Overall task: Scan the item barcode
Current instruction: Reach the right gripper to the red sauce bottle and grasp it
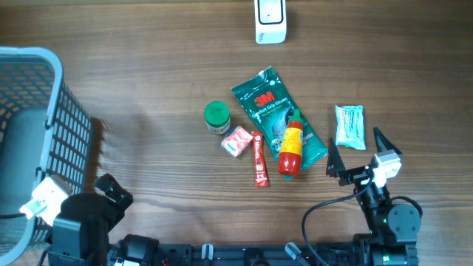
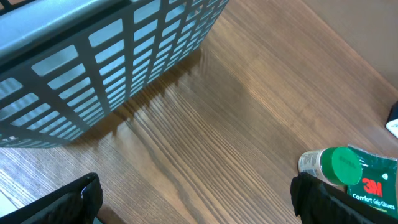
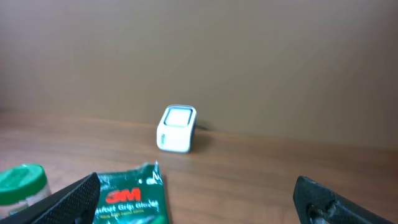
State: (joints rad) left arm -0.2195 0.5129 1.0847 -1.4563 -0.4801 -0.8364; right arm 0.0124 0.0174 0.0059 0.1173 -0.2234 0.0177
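Observation:
The white barcode scanner (image 1: 270,21) stands at the table's far edge and shows again as the scanner (image 3: 176,129) ahead in the right wrist view. The items lie mid-table: a green 3M glove pack (image 1: 270,111), a green-lidded jar (image 1: 216,117), a red and yellow bottle (image 1: 291,148), a red stick sachet (image 1: 259,159), a small red and white packet (image 1: 236,140) and a pale teal packet (image 1: 349,126). My right gripper (image 1: 360,151) is open just below the teal packet, holding nothing. My left gripper (image 1: 81,188) is open at the front left, empty, beside the basket.
A grey mesh basket (image 1: 29,140) fills the left edge, and its wall (image 2: 93,56) rises close ahead in the left wrist view. The jar (image 2: 339,165) and glove pack (image 2: 373,186) show by the left gripper's right finger in the left wrist view. Bare wood separates basket and items.

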